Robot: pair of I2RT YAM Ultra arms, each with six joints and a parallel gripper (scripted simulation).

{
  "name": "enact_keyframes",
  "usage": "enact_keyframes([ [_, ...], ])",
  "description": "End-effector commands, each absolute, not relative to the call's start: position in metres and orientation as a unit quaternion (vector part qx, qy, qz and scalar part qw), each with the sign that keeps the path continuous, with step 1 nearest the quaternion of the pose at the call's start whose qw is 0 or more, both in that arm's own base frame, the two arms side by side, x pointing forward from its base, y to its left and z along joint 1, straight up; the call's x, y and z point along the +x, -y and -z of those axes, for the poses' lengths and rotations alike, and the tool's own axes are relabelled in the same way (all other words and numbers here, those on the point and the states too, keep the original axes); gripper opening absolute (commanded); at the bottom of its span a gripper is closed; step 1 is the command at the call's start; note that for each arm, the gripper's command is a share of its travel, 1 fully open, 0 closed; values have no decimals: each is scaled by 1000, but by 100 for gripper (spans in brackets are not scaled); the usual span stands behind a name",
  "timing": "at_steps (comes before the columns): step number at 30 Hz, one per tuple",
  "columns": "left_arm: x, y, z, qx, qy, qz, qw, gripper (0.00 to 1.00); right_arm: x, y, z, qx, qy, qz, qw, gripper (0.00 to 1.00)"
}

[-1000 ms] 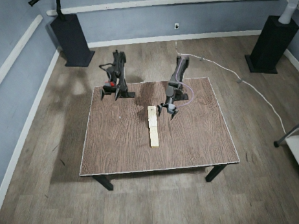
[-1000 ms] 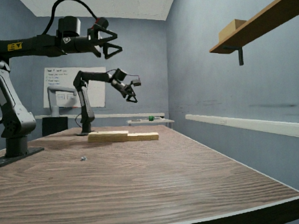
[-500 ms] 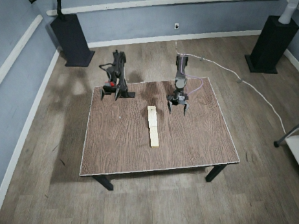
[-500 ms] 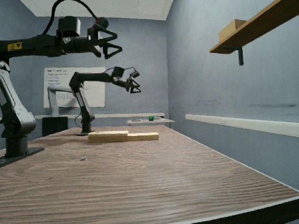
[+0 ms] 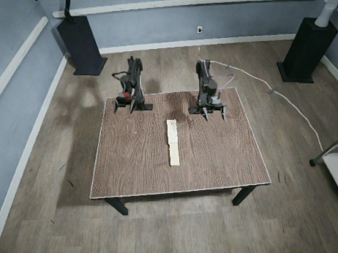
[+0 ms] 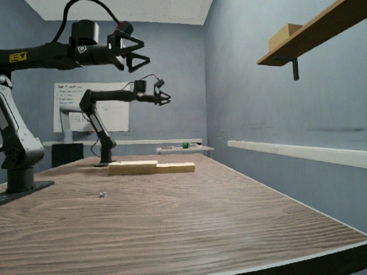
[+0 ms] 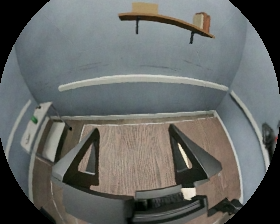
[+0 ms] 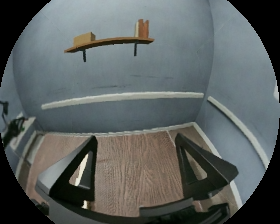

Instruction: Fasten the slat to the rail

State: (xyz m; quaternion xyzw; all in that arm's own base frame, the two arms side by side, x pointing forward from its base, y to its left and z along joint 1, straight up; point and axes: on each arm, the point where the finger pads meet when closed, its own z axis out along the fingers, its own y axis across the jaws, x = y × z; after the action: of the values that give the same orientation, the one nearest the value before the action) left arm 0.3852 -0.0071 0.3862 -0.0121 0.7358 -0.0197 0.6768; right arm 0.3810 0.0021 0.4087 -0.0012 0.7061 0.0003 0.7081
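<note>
Brown wood-grained tabletop (image 5: 219, 158) (image 6: 198, 227) (image 7: 134, 160) (image 8: 135, 175) bears the small nut (image 5: 135, 132) (image 6: 102, 195), ahead of and below the right gripper (image 5: 124, 111) (image 6: 146, 52) (image 8: 136, 139), its nearer reach; left gripper (image 5: 216, 118) (image 6: 170, 99) (image 7: 134, 129) farther; both jaws wide.

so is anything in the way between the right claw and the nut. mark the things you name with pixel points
Nothing visible stands between the open right claw (image 5: 124, 109) (image 6: 146, 52) (image 8: 136, 137) and the nut (image 5: 135, 132) (image 6: 102, 195) on the table; the light wooden pieces (image 5: 173, 132) (image 6: 133, 168) (image 7: 189, 193) (image 8: 81, 172) lie off to one side.
</note>
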Motion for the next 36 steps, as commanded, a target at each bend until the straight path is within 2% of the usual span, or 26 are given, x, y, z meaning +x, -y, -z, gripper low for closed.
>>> enact_keyframes([
  [1,379,-2,-412,0,-700,-3,714,100,381,-1,-412,0,-703,0,711,100],
  [36,381,-1,-412,0,-703,0,711,100,381,-1,-412,0,-703,0,711,100],
])
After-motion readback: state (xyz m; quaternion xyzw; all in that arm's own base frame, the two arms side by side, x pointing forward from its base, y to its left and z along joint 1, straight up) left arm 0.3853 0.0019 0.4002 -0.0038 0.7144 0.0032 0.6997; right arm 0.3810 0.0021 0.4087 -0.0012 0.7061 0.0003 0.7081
